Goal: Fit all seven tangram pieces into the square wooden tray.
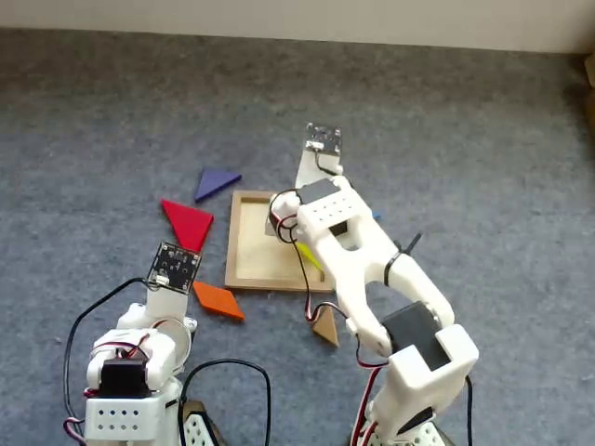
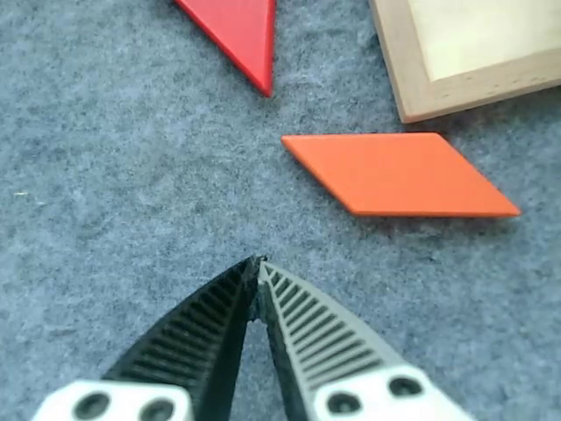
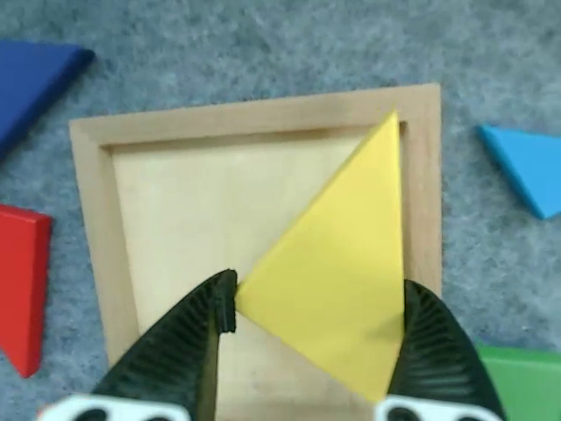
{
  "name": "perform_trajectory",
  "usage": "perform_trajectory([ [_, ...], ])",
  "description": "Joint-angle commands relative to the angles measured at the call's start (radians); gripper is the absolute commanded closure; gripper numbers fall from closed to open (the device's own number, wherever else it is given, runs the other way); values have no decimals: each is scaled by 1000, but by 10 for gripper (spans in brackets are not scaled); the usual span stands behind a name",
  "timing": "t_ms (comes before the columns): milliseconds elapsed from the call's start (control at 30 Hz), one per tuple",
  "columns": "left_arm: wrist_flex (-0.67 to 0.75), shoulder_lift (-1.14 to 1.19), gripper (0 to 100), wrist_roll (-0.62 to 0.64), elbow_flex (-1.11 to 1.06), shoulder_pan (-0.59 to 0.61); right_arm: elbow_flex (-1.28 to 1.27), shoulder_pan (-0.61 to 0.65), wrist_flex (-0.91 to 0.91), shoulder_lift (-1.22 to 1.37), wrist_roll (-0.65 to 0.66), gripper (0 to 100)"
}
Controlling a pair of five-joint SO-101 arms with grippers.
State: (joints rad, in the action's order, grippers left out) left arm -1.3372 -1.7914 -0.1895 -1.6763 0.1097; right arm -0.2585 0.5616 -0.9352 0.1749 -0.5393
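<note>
**Yellow triangle lies along the tray wall**

Our right hand grasps the yellow triangle inside the wooden tray. Its long edge runs straight ahead, beside the wall, tip near the far corner. Our left hand is clenched, empty.

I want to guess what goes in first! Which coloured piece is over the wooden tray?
The yellow triangle, held by the right gripper over the tray. The red piece and the orange piece lie outside on the carpet.
</note>
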Motion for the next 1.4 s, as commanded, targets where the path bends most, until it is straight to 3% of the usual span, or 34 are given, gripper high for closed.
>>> perform_trajectory([
  [0, -8, -25, 995, 6, -19, 8, 54, 10, -8, -13, -11, 842],
  [133, -8, -25, 995, 6, -19, 8, 54, 10, -8, -12, -5, 836],
  [333, -8, -25, 995, 6, -19, 8, 54, 12, -10, -12, -5, 680],
  [600, -8, -25, 995, 6, -19, 8, 62, 33, -97, -13, -3, 682],
  [700, -8, -25, 995, 6, -19, 8, 91, 50, -125, -16, 44, 720],
  [900, -8, -25, 995, 6, -19, 8, 143, 38, -127, -16, 239, 940],
  [1167, -8, -25, 995, 6, -19, 8, 139, -74, -125, -13, 328, 951],
  [1367, -8, -25, 995, 6, -19, 8, 108, -88, -124, -8, 328, 951],
])
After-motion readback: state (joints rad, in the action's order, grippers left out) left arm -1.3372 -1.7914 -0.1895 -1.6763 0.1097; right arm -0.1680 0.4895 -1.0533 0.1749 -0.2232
